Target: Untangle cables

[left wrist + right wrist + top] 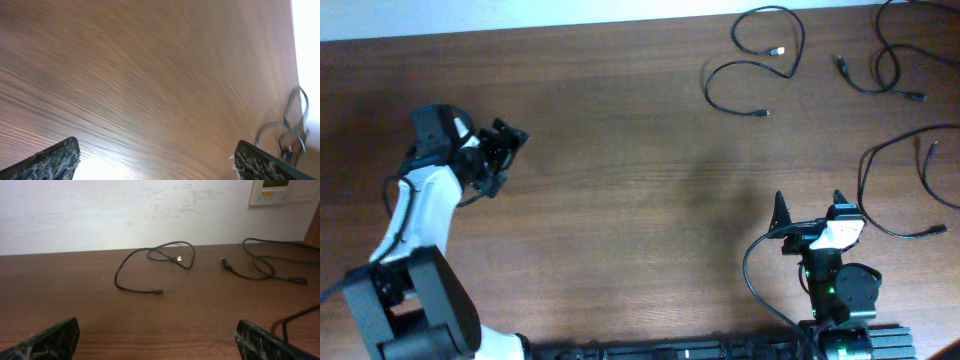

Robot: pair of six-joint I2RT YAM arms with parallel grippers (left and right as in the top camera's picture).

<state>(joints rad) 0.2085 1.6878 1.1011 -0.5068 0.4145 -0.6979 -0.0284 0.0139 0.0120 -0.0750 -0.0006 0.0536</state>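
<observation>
Three separate thin black cables lie on the wooden table at the far right. One looped cable [764,113] with a metallic plug is at the top centre-right; it also shows in the right wrist view [177,258]. A second cable [842,65] lies right of it [226,263]. A third cable [863,170] curves along the right edge, and part of it shows in the right wrist view [300,315]. My left gripper [505,150] [157,160] is open and empty at the far left, far from the cables. My right gripper [809,203] [157,340] is open and empty, just left of the third cable.
A white wall [125,210] with a wall panel [282,191] rises behind the table's far edge. Blurred cables [294,125] show at the right edge of the left wrist view. The arm bases stand at the front edge.
</observation>
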